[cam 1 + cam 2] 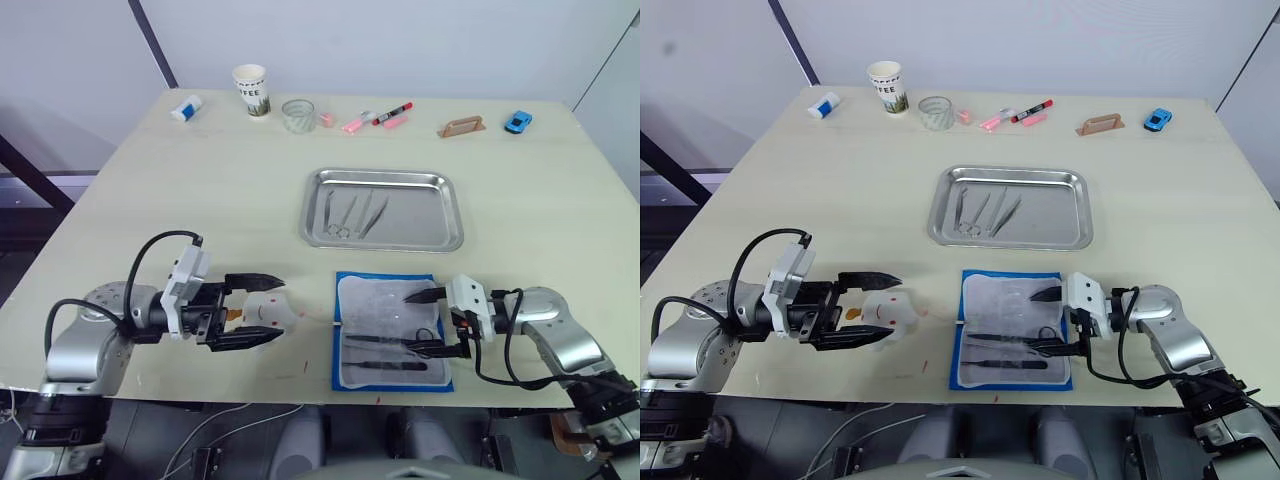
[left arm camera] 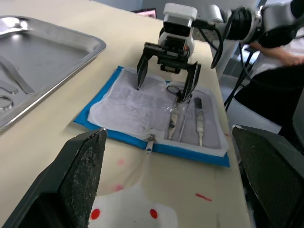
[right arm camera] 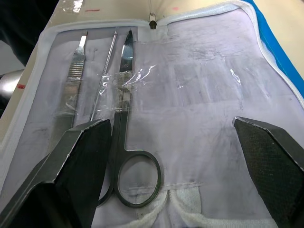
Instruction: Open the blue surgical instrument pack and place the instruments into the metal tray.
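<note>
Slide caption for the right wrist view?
Open right end effector over opened pack, scissors under tape.

2 silver arms (image 1: 85,340), black cables, white wrists, seemingly textured black fingers (image 2: 80,175).

We see a pale cream table (image 1: 200,190) standing before a plain white wall (image 1: 400,40). A dark diagonal bar (image 1: 152,42) crosses the wall behind it.

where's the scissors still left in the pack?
The scissors lie in the open blue surgical instrument pack at the table's near edge, beside the right gripper, near of the metal tray.
</note>
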{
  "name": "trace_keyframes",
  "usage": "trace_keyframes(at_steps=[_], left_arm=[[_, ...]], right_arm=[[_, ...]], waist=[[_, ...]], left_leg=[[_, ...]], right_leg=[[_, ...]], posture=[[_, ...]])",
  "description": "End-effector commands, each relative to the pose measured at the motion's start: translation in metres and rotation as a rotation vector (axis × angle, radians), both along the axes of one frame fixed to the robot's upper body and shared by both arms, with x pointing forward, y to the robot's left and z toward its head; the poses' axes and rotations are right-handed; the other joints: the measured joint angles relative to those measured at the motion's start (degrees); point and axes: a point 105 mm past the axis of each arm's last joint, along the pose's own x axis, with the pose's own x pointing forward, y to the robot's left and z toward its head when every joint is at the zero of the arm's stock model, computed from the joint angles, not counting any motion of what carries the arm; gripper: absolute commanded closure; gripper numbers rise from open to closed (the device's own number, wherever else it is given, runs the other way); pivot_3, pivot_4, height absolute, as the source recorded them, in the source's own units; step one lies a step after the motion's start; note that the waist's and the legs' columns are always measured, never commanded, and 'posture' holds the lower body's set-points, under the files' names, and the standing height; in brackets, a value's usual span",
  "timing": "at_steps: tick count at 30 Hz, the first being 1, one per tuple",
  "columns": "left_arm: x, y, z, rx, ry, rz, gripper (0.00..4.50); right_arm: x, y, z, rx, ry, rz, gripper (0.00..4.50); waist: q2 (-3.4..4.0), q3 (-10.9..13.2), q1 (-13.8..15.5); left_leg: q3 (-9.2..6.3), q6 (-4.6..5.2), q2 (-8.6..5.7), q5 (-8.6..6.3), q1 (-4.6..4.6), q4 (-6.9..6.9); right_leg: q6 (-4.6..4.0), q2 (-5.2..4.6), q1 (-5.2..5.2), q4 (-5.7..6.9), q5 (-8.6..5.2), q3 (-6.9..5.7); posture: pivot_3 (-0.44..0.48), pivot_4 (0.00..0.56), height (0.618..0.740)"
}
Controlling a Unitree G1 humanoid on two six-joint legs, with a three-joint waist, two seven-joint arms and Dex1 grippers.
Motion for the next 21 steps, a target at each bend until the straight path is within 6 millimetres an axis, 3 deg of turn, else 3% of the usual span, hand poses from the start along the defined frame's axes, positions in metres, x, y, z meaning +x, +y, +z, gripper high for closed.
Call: trace_keyframes(at_steps=[1, 11, 21], left_arm=[[-0.001, -0.018, 0.004, -0.015, -0.039, -0.064, 0.03], [0.009, -0.064, -0.027, -0.003, -0.072, -0.176, 0.03], [0.015, -0.093, -0.054, 0.03, -0.124, -0.224, 0.03]], right_arm=[[-0.01, -0.015, -0.025, -0.081, 0.102, -0.03, 0.0], [-0.007, -0.009, -0.021, -0.076, 0.089, -0.021, 0.0], [-0.008, -0.007, -0.02, -0.074, 0.086, -0.025, 0.0]], waist=[[0.0, 0.0, 0.0], [-0.01, 0.0, 0.0], [-0.01, 0.0, 0.0]], left_leg=[[0.0, 0.0, 0.0, 0.0, 0.0, 0.0], [0.03, 0.01, -0.03, 0.0, -0.03, 0.03], [0.02, 0.01, -0.03, 0.0, -0.04, 0.05]], right_leg=[[0.0, 0.0, 0.0, 0.0, 0.0, 0.0], [0.02, 0.07, 0.0, 0.03, 0.02, 0.03], [0.03, 0.08, 0.01, 0.03, 0.02, 0.05]], posture=[[0.0, 0.15, 0.74], [0.0, 0.15, 0.74], [0.0, 0.15, 0.74]])
